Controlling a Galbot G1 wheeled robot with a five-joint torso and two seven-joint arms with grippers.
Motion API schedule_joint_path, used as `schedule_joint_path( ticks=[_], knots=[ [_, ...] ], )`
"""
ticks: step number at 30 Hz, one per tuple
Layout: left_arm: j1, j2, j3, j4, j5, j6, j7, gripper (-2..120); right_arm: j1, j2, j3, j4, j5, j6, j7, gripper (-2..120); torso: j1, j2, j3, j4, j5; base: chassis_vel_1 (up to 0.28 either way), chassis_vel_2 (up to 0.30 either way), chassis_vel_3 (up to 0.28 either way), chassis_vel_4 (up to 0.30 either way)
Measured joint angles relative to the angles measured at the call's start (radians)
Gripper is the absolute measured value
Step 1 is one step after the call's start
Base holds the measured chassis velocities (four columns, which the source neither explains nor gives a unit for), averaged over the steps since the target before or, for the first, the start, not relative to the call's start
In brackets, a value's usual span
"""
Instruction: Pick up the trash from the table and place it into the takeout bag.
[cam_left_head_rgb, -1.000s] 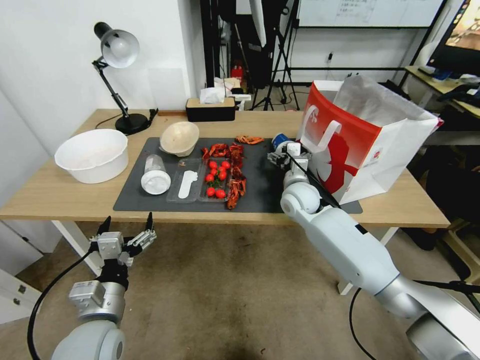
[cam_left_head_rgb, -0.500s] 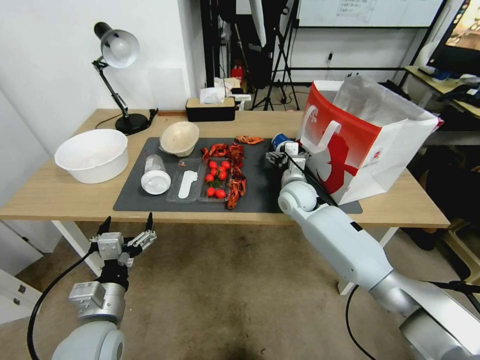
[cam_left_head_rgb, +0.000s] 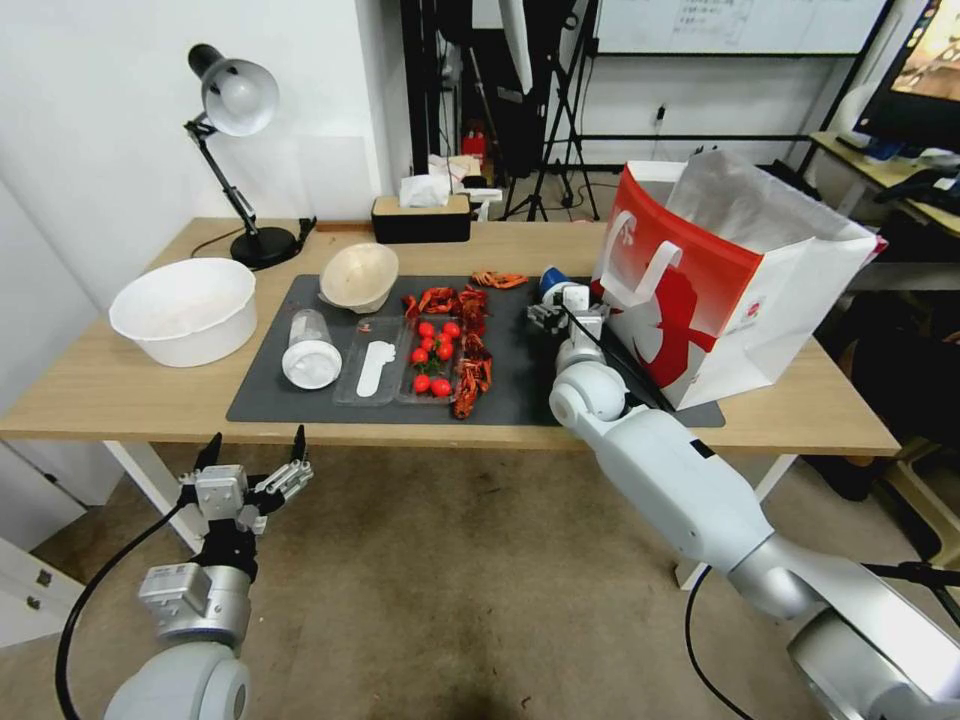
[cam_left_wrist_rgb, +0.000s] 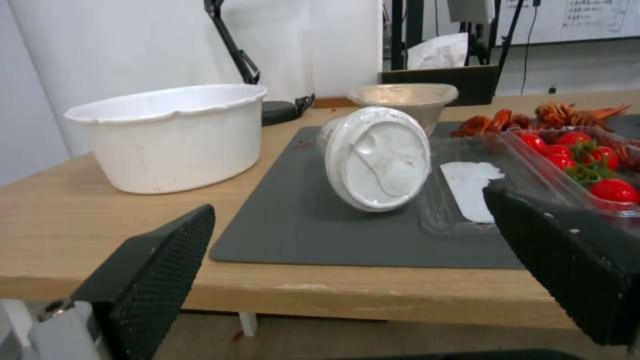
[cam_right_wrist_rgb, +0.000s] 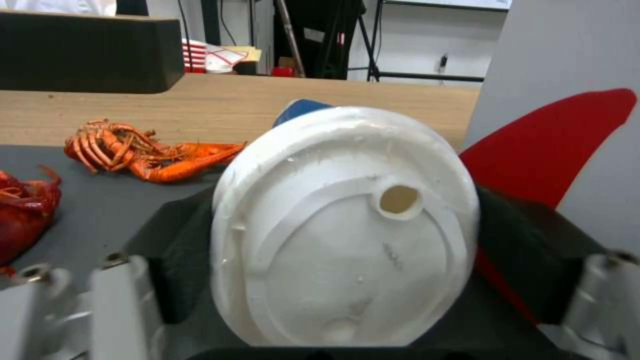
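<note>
Rubber-padded fingers (cam_right_wrist_rgb: 180, 270) of the right gripper (cam_left_head_rgb: 562, 305) were closed around a blue-and-white paper cup (cam_right_wrist_rgb: 343, 227), its white lid with a round sip hole facing the wrist camera. The gripper and cup sat low over the dark grey mat (cam_left_head_rgb: 505, 375) on the table (cam_left_head_rgb: 120, 385), just beside the red front of the takeout bag (cam_left_head_rgb: 720, 285), which stood open with its foil lining showing. Crayfish shells (cam_right_wrist_rgb: 143, 150) lay on the mat a little beyond the cup, with more beside a clear tray of cherry tomatoes (cam_left_head_rgb: 432, 358) near the mat's middle. Further toward the robot's left, a clear white-lidded cup (cam_left_wrist_rgb: 377, 157) lay on its side on the mat, and a beige bowl (cam_left_head_rgb: 358, 277) rested tilted at the mat's far edge. A white plastic bowl (cam_left_head_rgb: 185, 310) stood on bare wood off the mat's left end, with a desk lamp (cam_left_head_rgb: 235, 150) behind it. The left gripper (cam_left_head_rgb: 252, 470) hung above table height in front of the near edge, its fingers spread wide and holding nothing.
</note>
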Motion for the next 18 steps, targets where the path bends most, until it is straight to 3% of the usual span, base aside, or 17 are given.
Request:
schedule_joint_path(
  ticks=[9,18],
  knots=[
    [-0.001,0.000,0.001,0.002,0.001,-0.001,0.000,100,-0.005,-0.001,-0.002,0.005,-0.002,0.000,0.002,63,0.000,0.000,0.000,-0.0001,0.0000,0.000,0.000,0.000,0.000],
    [-0.001,-0.002,0.002,0.003,0.003,-0.002,0.000,100,-0.014,-0.010,-0.003,0.063,0.019,0.001,-0.003,61,0.000,0.000,0.000,0.0001,0.0001,0.000,0.000,0.000,0.000]
  ],
)
